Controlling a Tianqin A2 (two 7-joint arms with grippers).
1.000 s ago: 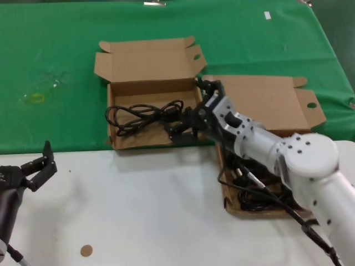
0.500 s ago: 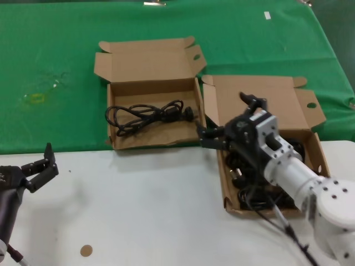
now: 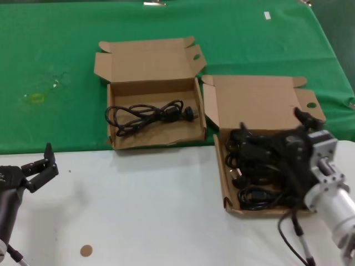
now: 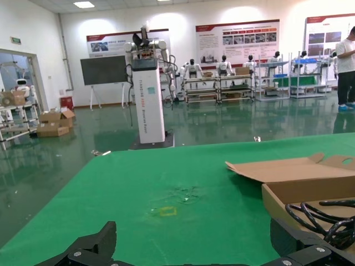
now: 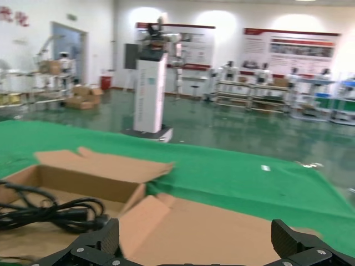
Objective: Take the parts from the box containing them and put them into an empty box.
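Head view: a bench half covered in green cloth [image 3: 166, 33], with bare white surface [image 3: 138, 205] along the near edge, carries two open cardboard boxes. Toward the middle of the green part sits the smaller, squarer box [image 3: 155, 141], its lid folded back toward the far edge; one black power cord [image 3: 148, 115] lies coiled across its floor, plug end toward the right wall. Just beside it, nearer the right edge and straddling the line between green and white, sits the longer box [image 3: 222, 183], lid standing back with a round hole in its right flap. A heap of black cords [image 3: 252, 172] fills its tray. The right gripper [image 3: 277, 145] hovers low over that heap, its fingers spread apart and holding nothing. The left gripper [image 3: 37, 166] rests by the near left corner over the white surface, fingers apart, well away from both boxes. A small brown disc [image 3: 86, 250] lies on the white surface near the front edge

Left wrist view: two dark fingertips [image 4: 94, 244] stand wide apart with green cloth between them; a corner of the squarer box [image 4: 302, 191] and a loop of its cord [image 4: 321, 216] show beyond one tip

Right wrist view: the right claw's fingertips [image 5: 97, 239] stand wide apart, empty; between them lies the longer box's lid [image 5: 216, 230], and beyond one tip the squarer box [image 5: 83, 185] with its cord [image 5: 50, 213]
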